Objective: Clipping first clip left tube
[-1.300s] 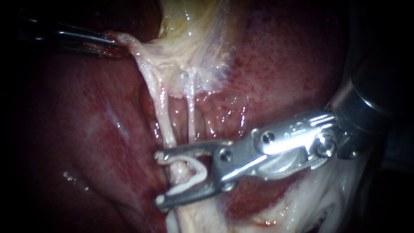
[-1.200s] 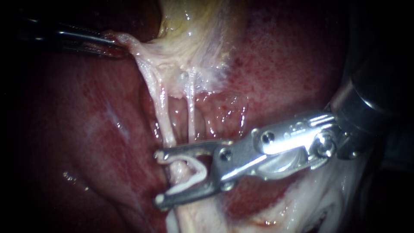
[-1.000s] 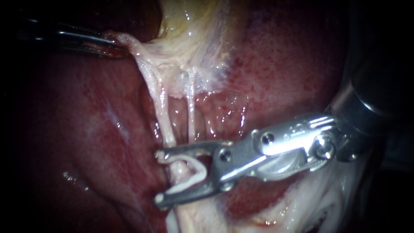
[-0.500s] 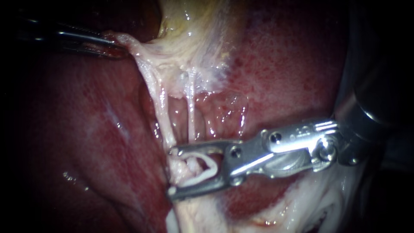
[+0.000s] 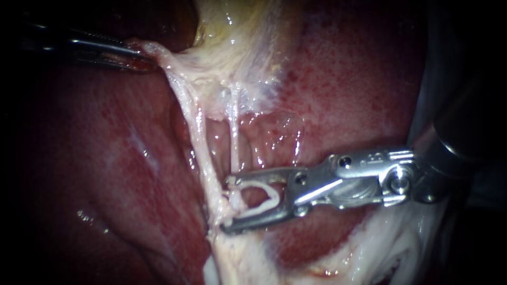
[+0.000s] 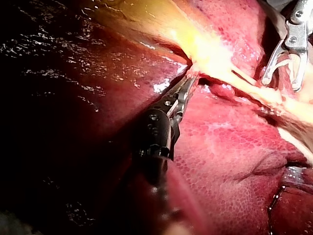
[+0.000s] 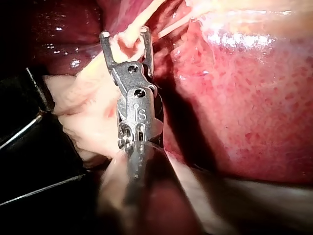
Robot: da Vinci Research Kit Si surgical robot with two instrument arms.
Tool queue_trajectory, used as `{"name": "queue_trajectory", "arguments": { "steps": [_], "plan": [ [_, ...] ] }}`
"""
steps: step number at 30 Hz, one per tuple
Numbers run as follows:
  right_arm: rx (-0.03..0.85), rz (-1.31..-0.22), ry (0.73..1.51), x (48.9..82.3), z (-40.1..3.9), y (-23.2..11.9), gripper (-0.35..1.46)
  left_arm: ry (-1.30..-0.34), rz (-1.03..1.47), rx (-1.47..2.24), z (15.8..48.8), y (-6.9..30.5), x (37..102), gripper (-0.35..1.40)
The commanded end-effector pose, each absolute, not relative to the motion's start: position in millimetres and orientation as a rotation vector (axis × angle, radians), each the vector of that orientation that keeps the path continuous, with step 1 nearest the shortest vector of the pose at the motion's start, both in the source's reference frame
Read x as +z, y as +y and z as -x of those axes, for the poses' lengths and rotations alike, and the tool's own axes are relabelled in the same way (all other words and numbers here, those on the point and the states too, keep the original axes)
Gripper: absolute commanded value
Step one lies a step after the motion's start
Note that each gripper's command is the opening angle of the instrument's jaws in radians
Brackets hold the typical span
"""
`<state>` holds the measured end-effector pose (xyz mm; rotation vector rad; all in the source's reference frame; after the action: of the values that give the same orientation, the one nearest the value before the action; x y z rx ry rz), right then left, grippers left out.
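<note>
The left tube (image 5: pixel 203 158) is a pale cord that runs down from the gallbladder (image 5: pixel 237 31). A thinner right tube (image 5: pixel 234 142) hangs beside it. My right instrument (image 5: pixel 228 206) comes in from the right, its jaws apart, with a white clip (image 5: pixel 264 203) seated against both. The jaw tips lie just right of the left tube, and the thin tube passes down between them. My left instrument (image 5: pixel 138 53) is shut on the gallbladder's edge and holds it stretched to the left. The left wrist view shows this left instrument (image 6: pixel 188 83) on the tissue. The right wrist view shows my right instrument (image 7: pixel 124 33) astride pale tissue.
Dark red liver (image 5: pixel 359 79) surrounds the tubes on both sides. Pale fatty tissue (image 5: pixel 380 248) lies under the right instrument's shaft. In the left wrist view the right instrument (image 6: pixel 281 84) stands off to the right of the left jaws.
My right instrument has drawn back to the right. Its jaws, which straddled the left tube, now stand just right of it and a little closer together. The left instrument has held still.
</note>
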<state>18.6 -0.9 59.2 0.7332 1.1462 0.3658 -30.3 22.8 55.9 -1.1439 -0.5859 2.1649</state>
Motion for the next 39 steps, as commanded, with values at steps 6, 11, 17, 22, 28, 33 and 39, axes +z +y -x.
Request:
{"name": "queue_trajectory", "arguments": {
  "steps": [6,11,17,22,28,33,39],
  "plan": [
    [0.379,-0.738,1.137,61.1,-19.6,-1.5,0.5,-0.585,1.144,2.165,30.4,22.7,56.0,-0.35],
    [0.384,-0.742,1.132,62.4,-19.7,-1.8,0.5,-0.585,1.144,2.165,30.4,22.7,56.0,-0.35],
    [0.389,-0.75,1.128,63.3,-19.9,-1.9,0.5,-0.585,1.144,2.165,30.4,22.7,56.0,-0.35],
    [0.39,-0.756,1.125,63.7,-20.2,-2.0,0.5,-0.585,1.144,2.165,30.4,22.7,56.0,-0.35],
    [0.375,-0.775,1.124,63.8,-21.4,-2.1,0.5,-0.584,1.144,2.165,30.4,22.7,56.0,-0.35],
    [0.356,-0.811,1.147,63.8,-22.6,-2.5,0.5,-0.584,1.144,2.165,30.4,22.7,56.0,-0.35],
    [0.353,-0.859,1.182,63.5,-23.9,-2.7,0.5,-0.584,1.143,2.165,30.5,22.7,56.0,-0.35]
  ]
}}
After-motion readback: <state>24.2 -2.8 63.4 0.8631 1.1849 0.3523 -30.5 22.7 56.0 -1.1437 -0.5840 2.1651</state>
